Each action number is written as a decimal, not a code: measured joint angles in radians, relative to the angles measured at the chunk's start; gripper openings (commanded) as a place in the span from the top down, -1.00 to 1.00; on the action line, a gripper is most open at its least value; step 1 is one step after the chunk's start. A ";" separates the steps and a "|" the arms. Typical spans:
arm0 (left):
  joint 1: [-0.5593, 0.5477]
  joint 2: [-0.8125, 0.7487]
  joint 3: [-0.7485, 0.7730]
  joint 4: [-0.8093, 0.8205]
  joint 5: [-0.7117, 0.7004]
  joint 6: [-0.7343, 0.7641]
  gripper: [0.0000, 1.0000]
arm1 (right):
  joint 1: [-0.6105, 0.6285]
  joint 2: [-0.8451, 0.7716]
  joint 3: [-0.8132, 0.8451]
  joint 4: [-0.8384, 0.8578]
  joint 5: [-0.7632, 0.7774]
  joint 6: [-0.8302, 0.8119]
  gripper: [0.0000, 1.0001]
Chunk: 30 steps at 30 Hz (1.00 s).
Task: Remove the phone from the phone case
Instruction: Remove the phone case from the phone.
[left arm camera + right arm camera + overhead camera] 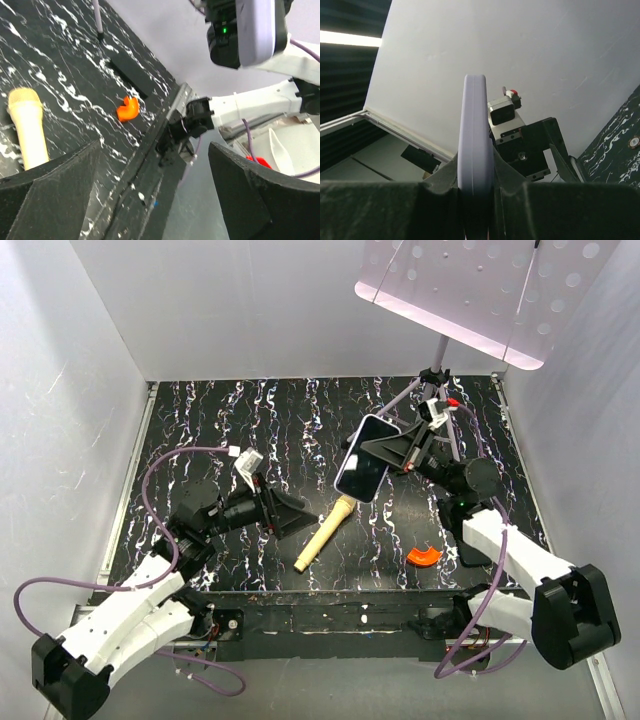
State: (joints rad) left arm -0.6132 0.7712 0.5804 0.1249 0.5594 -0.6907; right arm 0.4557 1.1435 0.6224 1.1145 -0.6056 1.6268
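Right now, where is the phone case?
The phone case is clamped in the right gripper, held up off the table right of centre in the top view, beside the tripod and beyond the orange piece.

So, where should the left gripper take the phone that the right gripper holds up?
Probably the free near end of the phone, coming from the left: the right gripper clamps its far part, and this end points toward the open left gripper.

- left arm [130,618]: white shell links, black joints.
- right arm [522,562]: same white and black; small green light [223,30] on its black wrist housing.
- purple cables [147,488] loop along both.
- left gripper [303,516]: matte black wedge fingers.
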 measured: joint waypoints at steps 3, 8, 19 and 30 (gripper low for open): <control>0.014 -0.042 0.007 -0.086 0.075 0.005 -0.71 | -0.039 -0.028 0.000 0.034 -0.039 0.003 0.97; 0.014 -0.006 0.033 0.054 0.225 -0.185 -0.54 | -0.044 -0.062 0.000 -0.024 -0.088 -0.062 0.97; -0.110 0.154 0.043 0.478 0.182 -0.551 -0.15 | -0.044 -0.103 0.003 -0.233 -0.082 -0.195 0.97; -0.129 0.227 0.043 0.549 0.092 -0.611 -0.10 | -0.045 -0.129 0.003 -0.257 -0.066 -0.213 0.97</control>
State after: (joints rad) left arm -0.7418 0.9985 0.6231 0.6743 0.6514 -1.3014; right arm 0.4107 1.0145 0.6250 0.8570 -0.6712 1.4136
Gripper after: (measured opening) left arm 0.553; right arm 0.227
